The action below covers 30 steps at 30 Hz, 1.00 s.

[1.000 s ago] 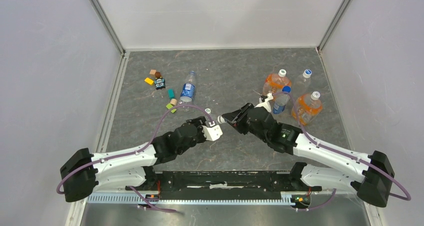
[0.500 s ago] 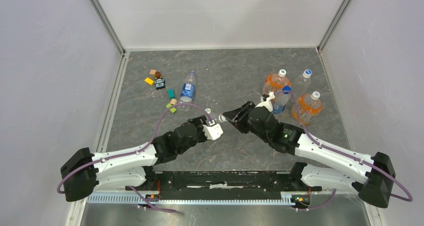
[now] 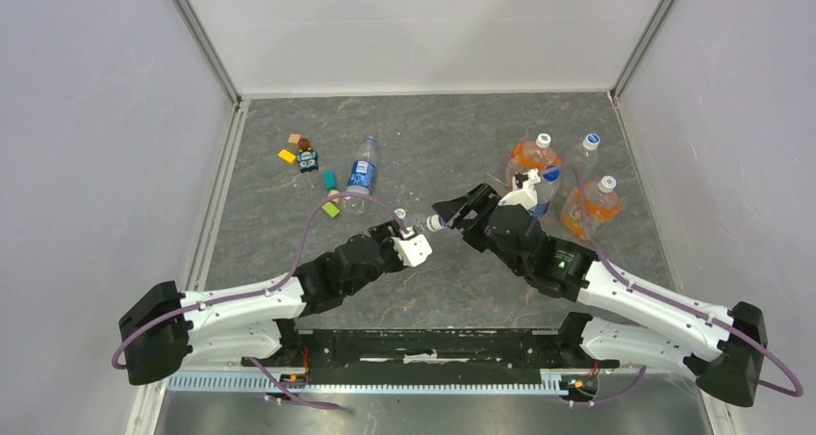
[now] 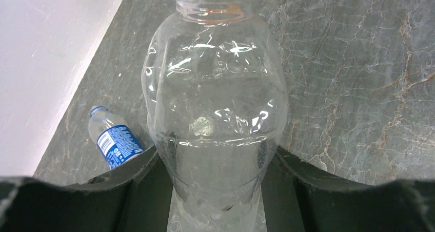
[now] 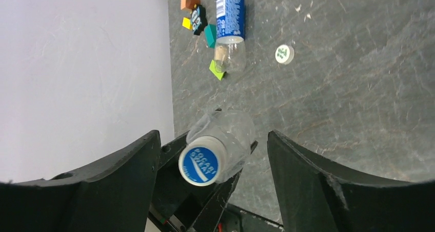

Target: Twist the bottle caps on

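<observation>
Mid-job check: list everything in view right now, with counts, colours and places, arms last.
unlabelled bottle: 1, clear, mid-table, in the left gripper
fitted cap: 1, white with blue print, on that bottle's neck
loose cap: 1, white, on the table near centre
labelled bottle: 1, clear with blue label, lying far left
small blocks: at least 4, brown, yellow, teal, green, beside the labelled bottle
toy figure: 1, dark, among the blocks
orange-liquid bottles: 2, white caps, standing far right
other clear bottles: 2, standing with them
table: 1, grey stone pattern
left gripper: 1, black, shut on the unlabelled bottle
right gripper: 1, black, open either side of the fitted cap
</observation>
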Available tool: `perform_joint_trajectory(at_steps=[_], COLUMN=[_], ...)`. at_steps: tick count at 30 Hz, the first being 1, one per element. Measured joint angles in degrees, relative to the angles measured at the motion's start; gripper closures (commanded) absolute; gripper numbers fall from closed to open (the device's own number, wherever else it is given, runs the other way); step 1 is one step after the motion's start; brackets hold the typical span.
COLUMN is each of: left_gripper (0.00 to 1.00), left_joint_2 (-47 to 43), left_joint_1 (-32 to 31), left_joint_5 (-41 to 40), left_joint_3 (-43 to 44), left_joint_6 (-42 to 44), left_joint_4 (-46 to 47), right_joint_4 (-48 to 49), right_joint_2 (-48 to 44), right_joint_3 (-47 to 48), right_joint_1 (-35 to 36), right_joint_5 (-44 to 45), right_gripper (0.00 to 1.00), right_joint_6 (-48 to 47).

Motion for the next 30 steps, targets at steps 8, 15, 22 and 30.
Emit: perform_joint_trajectory(at_steps=[8,15,22,30], left_gripper=[0.98,0.98,0.98,0.98], left_joint_2=[1.42,1.33,0.63,-0.33], left_joint_1=[0.07,3.26,10.75,14.73], left_joint_5=[1.95,10.45,25.33,41.11], left_joint_3=[1.51,2.69,3.34,3.37], left_joint_6=[-2.21,-6.10,-11.85,-14.91], left_joint_4=[-0.70,-2.99,-2.73,-1.79], right_joint_4=[0.94,4.44,4.94,-0.81], right_joint_2=[-0.28,-6.75,-10.29,-7.48], right_joint_3=[6.56,7.15,8.66,10.82], right_joint_1=[-0.46,-3.67,-9.31,-14.84], right_joint_5=[0.94,-6.99,-23.93,-47.89], right_gripper=[0.02,0.02,0.05,0.16], right_joint_6=[-18.40,-45.51,-69.20,-88.63])
